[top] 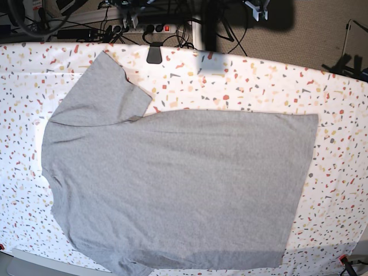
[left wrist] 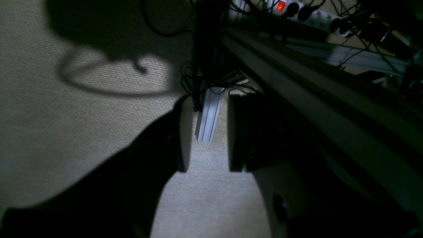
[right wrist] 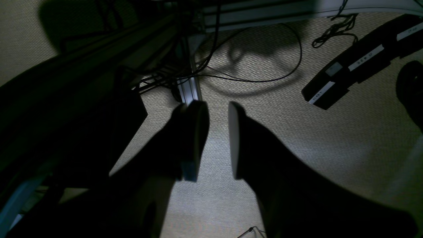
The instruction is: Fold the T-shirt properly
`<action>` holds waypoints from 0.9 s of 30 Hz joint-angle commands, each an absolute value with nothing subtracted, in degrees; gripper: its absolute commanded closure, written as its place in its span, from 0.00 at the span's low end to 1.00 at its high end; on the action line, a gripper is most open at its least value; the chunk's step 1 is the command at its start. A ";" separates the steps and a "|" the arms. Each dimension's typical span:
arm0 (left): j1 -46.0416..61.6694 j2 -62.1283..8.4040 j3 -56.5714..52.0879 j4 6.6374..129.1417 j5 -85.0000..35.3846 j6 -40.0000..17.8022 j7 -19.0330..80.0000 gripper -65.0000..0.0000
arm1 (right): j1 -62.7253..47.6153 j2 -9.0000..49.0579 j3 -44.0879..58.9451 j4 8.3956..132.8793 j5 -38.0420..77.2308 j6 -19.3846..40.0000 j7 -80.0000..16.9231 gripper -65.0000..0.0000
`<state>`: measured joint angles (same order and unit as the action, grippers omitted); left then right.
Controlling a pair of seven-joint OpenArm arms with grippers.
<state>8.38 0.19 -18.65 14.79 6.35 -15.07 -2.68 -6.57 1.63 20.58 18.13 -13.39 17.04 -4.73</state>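
Spread flat, plain side up, T-shirt point(top: 178, 184) across table point(top: 345, 115), sleeve point(top: 98, 92) at ten o'clock. Unfolded yet. Left gripper point(left wrist: 206, 135) and right gripper point(right wrist: 218, 140) parted, empty, below table. Next: up to grab an edge.

nothing stands on the counter point(top: 345, 144) but the flat t-shirt point(top: 184, 190); cables point(top: 121, 23) seemingly crowd its far edge.

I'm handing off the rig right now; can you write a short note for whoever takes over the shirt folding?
Left gripper: open, empty, hanging over the carpet beside the table frame.
Right gripper: open, empty, also over the carpet.
Neither arm shows fully in the base view.
T-shirt: spread plain side up on the speckled table, one sleeve lying out at the far left.
Done: no fold visible.
Left: all folds.
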 commanded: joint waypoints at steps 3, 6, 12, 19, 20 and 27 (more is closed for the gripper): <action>8.73 0.27 -18.70 14.98 5.98 -15.40 -3.09 0.73 | -6.72 1.93 20.60 18.57 -13.32 17.61 -4.56 0.75; 8.75 0.27 -18.70 14.98 5.98 -15.40 -3.09 0.73 | -6.72 2.00 20.60 18.57 -13.32 17.61 -4.56 0.75; 8.73 0.30 -18.70 14.98 5.96 -15.40 -3.09 0.73 | -6.87 3.84 20.60 18.57 -12.88 21.10 -4.60 0.75; 8.75 0.30 -18.70 14.98 4.99 -15.40 -3.09 0.73 | -6.87 6.42 20.60 18.57 -5.06 23.64 -6.50 0.75; 8.75 0.30 -18.70 14.98 4.19 -15.42 -3.11 0.73 | -6.90 6.57 20.60 18.57 -5.10 23.97 -6.48 0.75; 9.06 0.27 -18.70 15.05 1.45 -15.42 -3.11 0.73 | -7.62 6.66 20.60 18.57 -3.11 25.56 -6.46 0.75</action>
<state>8.60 0.19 -18.65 14.83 1.61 -15.09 -2.83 -7.35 6.37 20.58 18.26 -3.62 24.95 -6.44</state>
